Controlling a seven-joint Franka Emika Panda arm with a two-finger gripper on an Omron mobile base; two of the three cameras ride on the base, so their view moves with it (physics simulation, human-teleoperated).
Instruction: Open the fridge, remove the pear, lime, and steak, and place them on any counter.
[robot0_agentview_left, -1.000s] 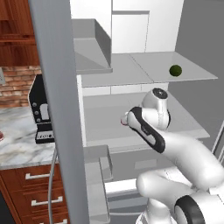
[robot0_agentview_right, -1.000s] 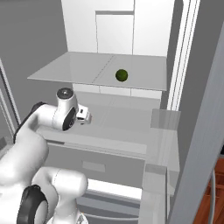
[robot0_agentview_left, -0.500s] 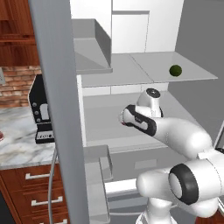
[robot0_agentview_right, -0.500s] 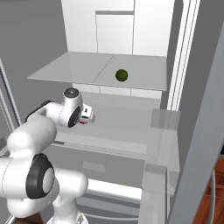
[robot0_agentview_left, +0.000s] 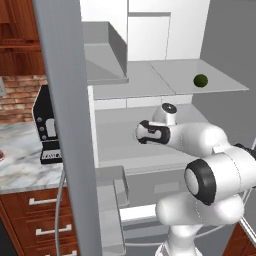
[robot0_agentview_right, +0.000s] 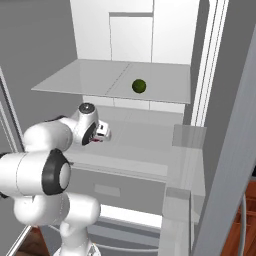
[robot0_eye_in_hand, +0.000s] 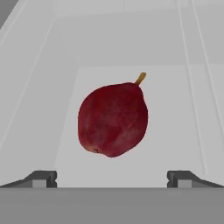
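Your pincer (robot0_eye_in_hand: 112, 179) is released, its 2 fingertips (robot0_eye_in_hand: 41, 178) spread wide and holding nothing. Just beyond them the pear (robot0_eye_in_hand: 113, 119) lies on its side on the white floor of a fridge (robot0_agentview_right: 150, 45) shelf, centred between the tips, stem pointing away from you. Seen from the base, the hand reaches into the open fridge over the middle shelf. The lime (robot0_agentview_left: 200, 80) sits on the shelf above the pear's, near the front edge. Left of the fridge lies the marble surface (robot0_agentview_left: 20, 170).
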